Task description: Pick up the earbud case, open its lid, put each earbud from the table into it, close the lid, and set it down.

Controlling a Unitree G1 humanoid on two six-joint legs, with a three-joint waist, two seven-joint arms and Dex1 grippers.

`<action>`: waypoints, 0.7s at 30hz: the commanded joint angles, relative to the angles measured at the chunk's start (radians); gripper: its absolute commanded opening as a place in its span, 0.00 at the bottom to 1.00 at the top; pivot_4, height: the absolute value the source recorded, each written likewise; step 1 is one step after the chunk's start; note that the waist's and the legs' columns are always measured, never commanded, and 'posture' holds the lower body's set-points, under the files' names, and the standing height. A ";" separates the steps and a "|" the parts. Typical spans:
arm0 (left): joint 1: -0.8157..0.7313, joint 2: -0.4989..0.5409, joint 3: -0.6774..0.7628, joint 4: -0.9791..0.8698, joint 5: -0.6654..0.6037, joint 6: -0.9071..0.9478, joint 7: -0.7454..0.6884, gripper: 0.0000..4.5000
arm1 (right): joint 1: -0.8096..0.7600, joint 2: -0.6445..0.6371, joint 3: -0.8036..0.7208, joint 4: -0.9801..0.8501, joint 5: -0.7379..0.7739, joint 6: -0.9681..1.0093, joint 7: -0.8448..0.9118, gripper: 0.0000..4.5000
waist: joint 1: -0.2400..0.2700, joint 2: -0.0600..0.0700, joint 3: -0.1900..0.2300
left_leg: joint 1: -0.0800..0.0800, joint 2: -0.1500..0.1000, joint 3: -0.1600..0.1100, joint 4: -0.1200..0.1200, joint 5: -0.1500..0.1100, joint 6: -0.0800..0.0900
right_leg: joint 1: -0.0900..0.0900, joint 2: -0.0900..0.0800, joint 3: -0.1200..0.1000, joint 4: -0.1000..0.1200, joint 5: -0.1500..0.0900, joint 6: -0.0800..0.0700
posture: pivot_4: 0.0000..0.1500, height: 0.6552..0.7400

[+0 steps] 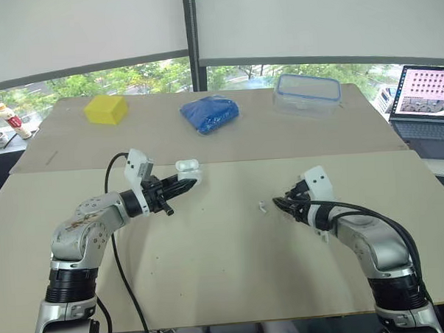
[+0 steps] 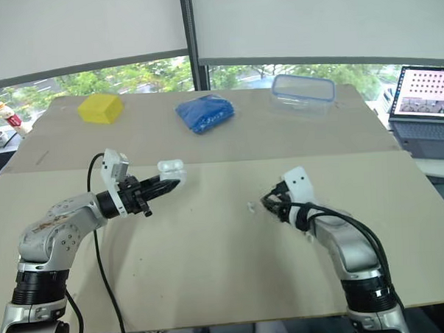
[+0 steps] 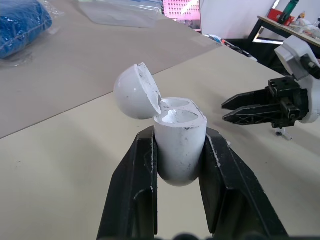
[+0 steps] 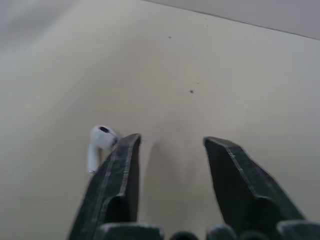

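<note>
On the near part of the table (image 1: 212, 277), the right gripper (image 4: 172, 141) is held low over the surface with its jaws spread wide and nothing between them. One earbud (image 4: 100, 142) is seen lying on the tabletop just beside one of its fingers. A little farther back, on the left, the earbud case (image 3: 179, 145) is clamped by its lower body between the jaws of the left gripper (image 1: 186, 186). Its lid (image 3: 131, 92) is swung open. Along the far edge, a yellow block (image 1: 106, 109), a blue bag (image 1: 210, 113) and a clear container (image 1: 307, 94) are set out, with a laptop (image 1: 426, 106) beyond on the right.
</note>
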 commanded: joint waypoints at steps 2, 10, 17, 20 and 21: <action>0.004 0.007 0.018 -0.053 -0.018 -0.007 0.003 0.14 | -0.009 0.046 0.009 -0.104 0.021 0.051 -0.049 0.88 | 0.001 0.000 0.000 | 0.000 0.000 0.000 0.000 0.000 0.000 | 0.000 0.000 0.000 0.000 0.000 0.000 | 1.00 1.00; 0.009 0.008 0.016 -0.070 -0.023 -0.001 0.011 0.14 | 0.041 0.089 0.096 -0.161 -0.015 0.061 -0.108 1.00 | 0.009 0.000 0.000 | 0.000 -0.001 0.000 0.000 0.000 0.000 | 0.000 -0.001 0.000 0.000 0.000 0.000 | 1.00 1.00; 0.008 0.005 0.011 -0.078 -0.026 0.000 0.018 0.14 | 0.076 0.091 0.170 -0.073 -0.092 -0.049 -0.122 1.00 | 0.008 0.000 0.000 | 0.000 -0.002 0.000 0.000 0.000 0.000 | 0.000 -0.001 0.000 0.000 0.000 0.000 | 1.00 1.00; 0.002 0.002 0.007 -0.078 -0.027 0.002 0.022 0.14 | 0.067 0.102 0.186 -0.024 -0.119 -0.097 -0.126 1.00 | 0.007 0.000 0.000 | 0.001 -0.002 0.000 0.000 0.000 0.000 | 0.001 0.000 0.000 0.000 0.000 0.000 | 1.00 1.00; 0.001 0.002 0.006 -0.077 -0.028 0.001 0.022 0.14 | 0.063 0.110 0.181 -0.006 -0.121 -0.106 -0.132 1.00 | 0.006 0.000 0.000 | 0.001 -0.002 0.000 0.000 0.000 0.000 | 0.001 0.000 0.000 0.000 0.000 0.000 | 1.00 1.00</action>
